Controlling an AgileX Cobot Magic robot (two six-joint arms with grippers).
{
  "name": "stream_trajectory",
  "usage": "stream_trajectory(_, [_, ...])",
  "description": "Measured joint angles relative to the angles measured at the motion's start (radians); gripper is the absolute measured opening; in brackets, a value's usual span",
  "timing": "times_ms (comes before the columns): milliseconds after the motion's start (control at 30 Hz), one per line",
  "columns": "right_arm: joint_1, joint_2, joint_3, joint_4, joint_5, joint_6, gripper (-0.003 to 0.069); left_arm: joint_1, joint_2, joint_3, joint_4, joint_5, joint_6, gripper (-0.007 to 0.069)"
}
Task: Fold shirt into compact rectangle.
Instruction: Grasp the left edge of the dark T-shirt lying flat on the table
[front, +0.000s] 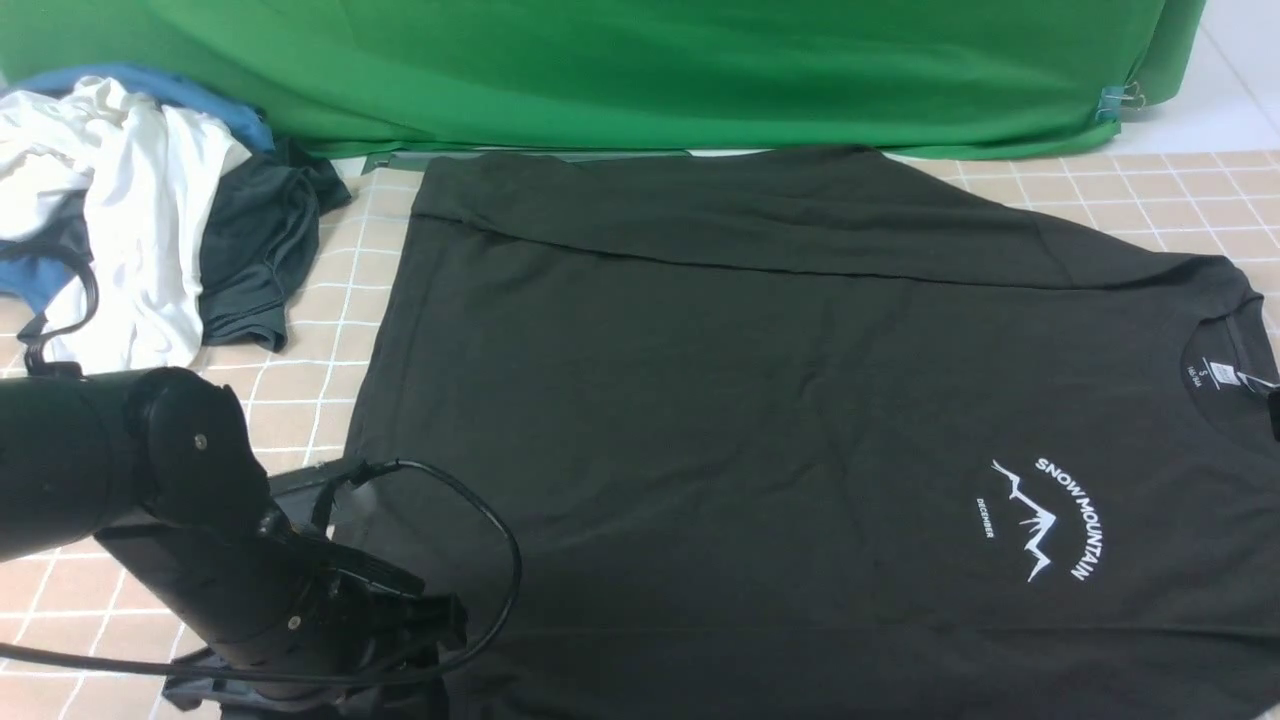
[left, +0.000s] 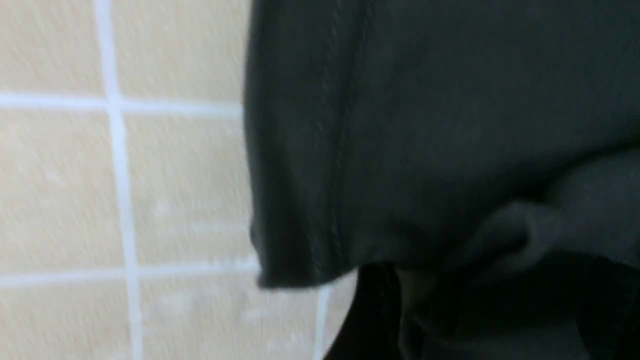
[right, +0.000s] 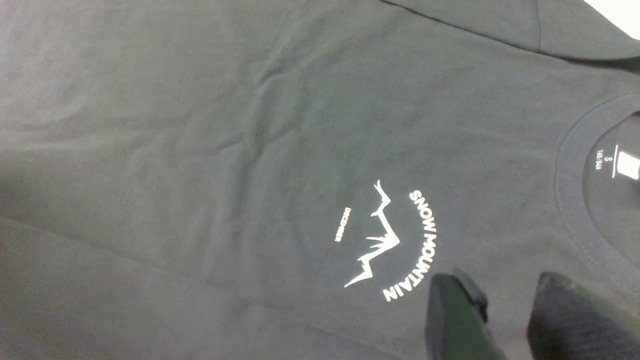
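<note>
Currently the shirt (front: 720, 400) lies spread on the tiled bench (front: 310, 330), black, front up, with its far long edge folded over onto the body. The right hand (right: 500, 287) is over the chest area with its fingers (right: 455, 320) apart. Shirt fabric shows in the gap and nothing is held; the tips are clear of the cloth. The white SNOW MOUNTAIN print (right: 395, 245) sits just beside one fingertip. The collar (right: 575, 200) with the neck label (right: 617, 162) is near the other one. A few soft wrinkles run across the fabric further out from this hand. The left hand (front: 320, 650) is low at the opposite end of the shirt, by the hem on the near side, mostly hidden by its own arm and cable in the front view. The left wrist view is blurred. It shows the hem corner (left: 295, 240) over bare tiles, and fabric bunched right against the dark finger shapes. Cannot tell whether this hand is clamped on the cloth or apart. Well beyond the left hand, on the far side of the bench, sits a loose pile: white garment (front: 130, 220), dark grey garment (front: 260, 250), blue garment (front: 215, 105). A green cloth (front: 640, 70) hangs behind everything, far from both hands.
</note>
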Motion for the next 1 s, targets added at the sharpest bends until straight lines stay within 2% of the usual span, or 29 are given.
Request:
stream_trajectory(167, [0.000,0.000,0.000,0.000,0.000,0.000,0.0246,0.000,0.000,-0.001,-0.010,-0.043,0.020,0.0524])
stream_trajectory(300, [0.000,0.000,0.000,0.000,-0.002,0.000,0.0248,-0.037,0.000,-0.014,-0.033,-0.012,0.072,0.0524])
stream_trajectory(467, [0.000,0.000,0.000,0.000,-0.014,0.000,0.0248,-0.149,0.000,-0.116,0.127,0.103,-0.059,0.0524])
stream_trajectory(600, [0.000,0.000,0.000,0.000,-0.015,0.000,0.0248,-0.201,0.000,-0.155,0.241,0.108,-0.149,0.0524])
stream_trajectory(867, [0.000,0.000,0.000,0.000,-0.015,0.000,0.0248,-0.211,0.063,-0.107,0.285,0.038,-0.171,0.0524])
stream_trajectory(1000, [0.000,0.000,0.000,0.000,-0.015,0.000,0.0248,-0.211,0.086,-0.104,0.247,0.004,-0.161,0.0524])
